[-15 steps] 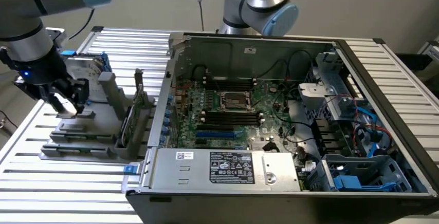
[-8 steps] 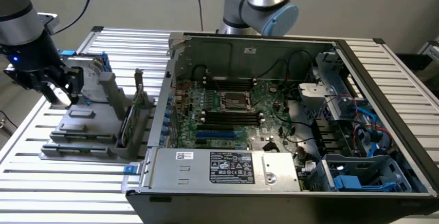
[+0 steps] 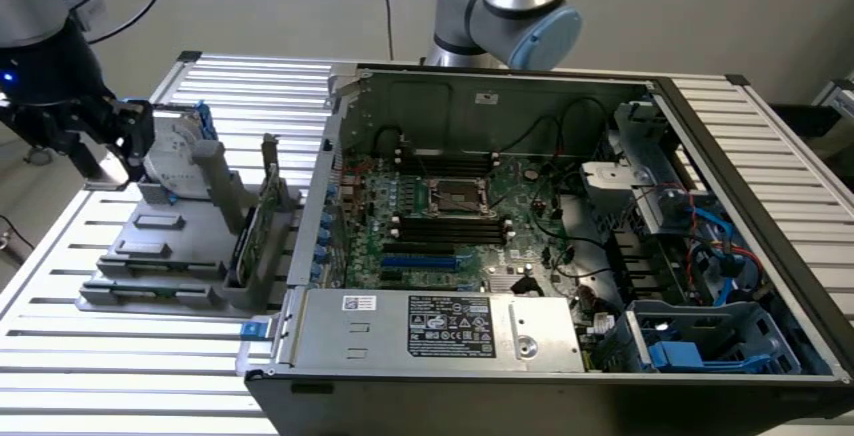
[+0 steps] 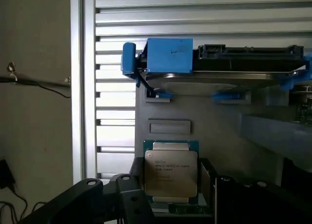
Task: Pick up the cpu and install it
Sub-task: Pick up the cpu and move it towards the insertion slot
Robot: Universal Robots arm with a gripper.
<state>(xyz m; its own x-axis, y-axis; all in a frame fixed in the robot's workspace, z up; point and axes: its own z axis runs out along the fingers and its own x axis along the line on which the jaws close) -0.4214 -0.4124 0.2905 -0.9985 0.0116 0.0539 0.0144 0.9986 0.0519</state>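
1. We counted one gripper (image 3: 96,151), black and angular, with two dark fingers (image 4: 119,197). Its jaws stood wide apart and clamped on the cpu.
2. There was one cpu (image 4: 170,171), a flat, nearly square chip. It had a shiny silver-grey metal lid with fine dark print, and a thin green board edge around the lid. It was held up clear of the grey holder (image 3: 134,291), and in the wrist view it sat between the two fingers. Both fingers touched it.
3. We saw one hard drive (image 4: 219,72), a silver metal slab in a blue plastic frame, standing on its edge in the same holder. One small rectangular recess (image 4: 169,126) showed between it and the cpu.
4. The single holder was matte grey and stepped in blocks. It rested on the table at the exterior view's left of the computer case.
5. There was one table (image 3: 120,366), made of long ribbed metal slats.
6. We counted one computer case (image 3: 747,156) of grey sheet metal, lying open. Inside it was one green motherboard (image 3: 427,231).
7. Near the middle of that board sat one socket (image 3: 461,196), dark, square and metal-framed, well apart from the cpu.
8. One silver power supply box (image 3: 427,331) with a black label sat at the case's near edge.
9. One rounded grey arm joint (image 3: 514,6) with a pale-blue cap stood behind the case.
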